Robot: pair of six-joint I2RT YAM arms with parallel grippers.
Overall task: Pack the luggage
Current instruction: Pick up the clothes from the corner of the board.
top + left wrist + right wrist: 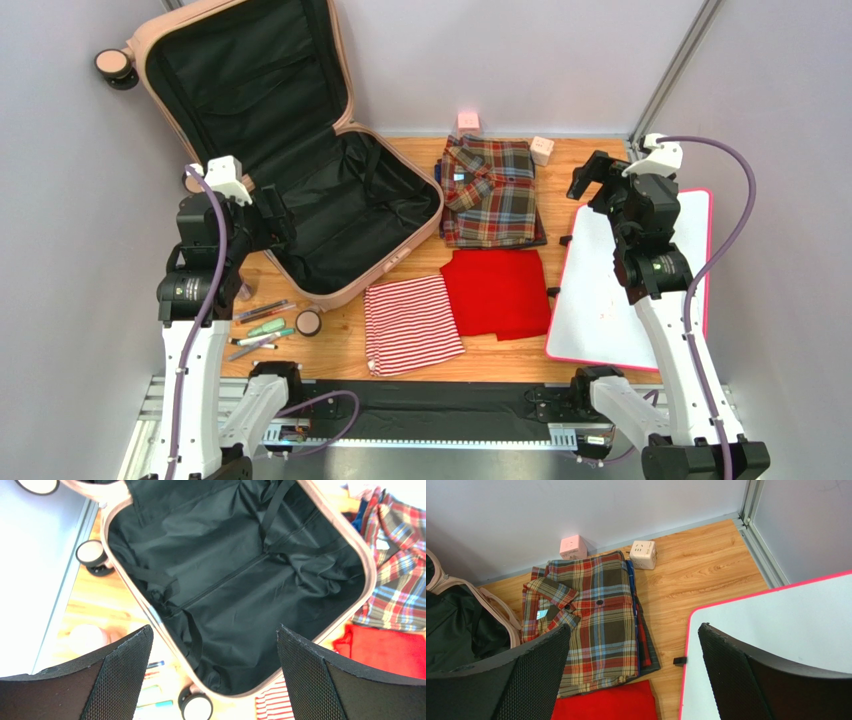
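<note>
Left gripper (214,630) and right gripper (633,629) gaped empty above wood-grain table (706,575), grey walls (576,510)
Rounded pink luggage (225,580) showed crinkled black lining

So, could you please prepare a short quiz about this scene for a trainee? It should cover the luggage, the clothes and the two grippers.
1. True or false: the luggage lies open and no clothes are inside it.
2. Where is the plaid shirt? A) inside the luggage B) on the table, beside the luggage C) folded over the luggage lid
3. Fill in: the left gripper and the right gripper are both ___.
Key: 1 true; 2 B; 3 open.
</note>
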